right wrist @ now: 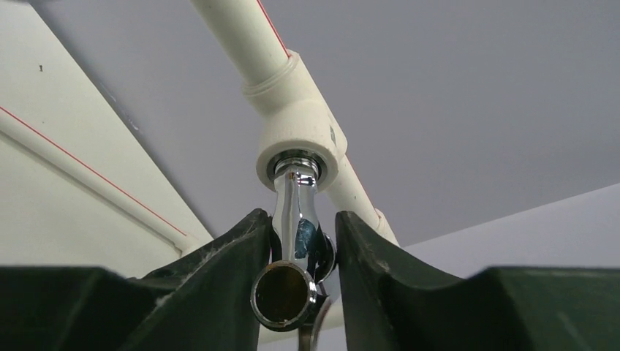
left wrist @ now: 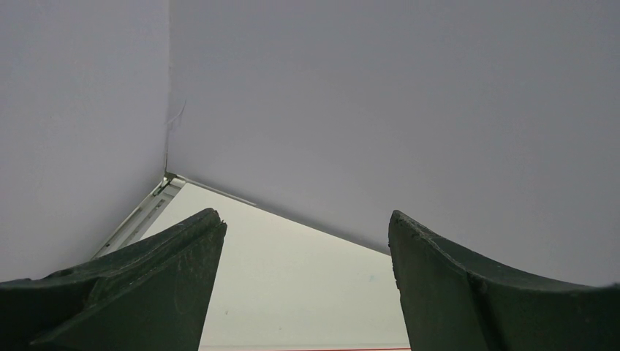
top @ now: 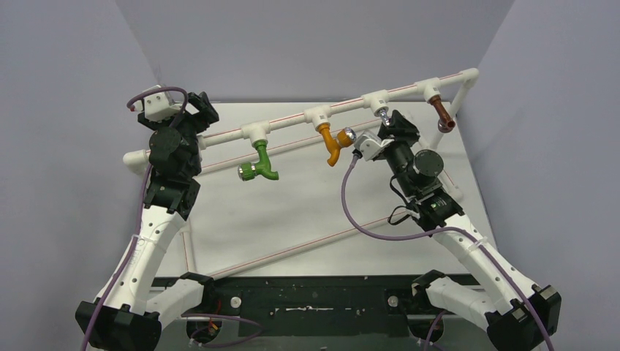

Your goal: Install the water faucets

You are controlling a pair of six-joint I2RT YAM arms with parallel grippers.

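Grey walls, white table [top: 292, 212]. R gripper [right wrist: 301, 219] clenched on chrome faucet [right wrist: 291, 201], stem up in tee socket [right wrist: 300, 139], prob. for threading in. L gripper [left wrist: 305, 219] released, empty, parked clear.

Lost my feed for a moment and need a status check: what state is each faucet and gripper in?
chrome faucet: stem in the white tee socket, clamped between fingers.
green faucet: mounted on the white pipe, untouched.
orange faucet: mounted on the pipe, untouched.
brown faucet: mounted on the pipe, untouched.
right gripper: shut on the chrome faucet.
left gripper: open, empty.
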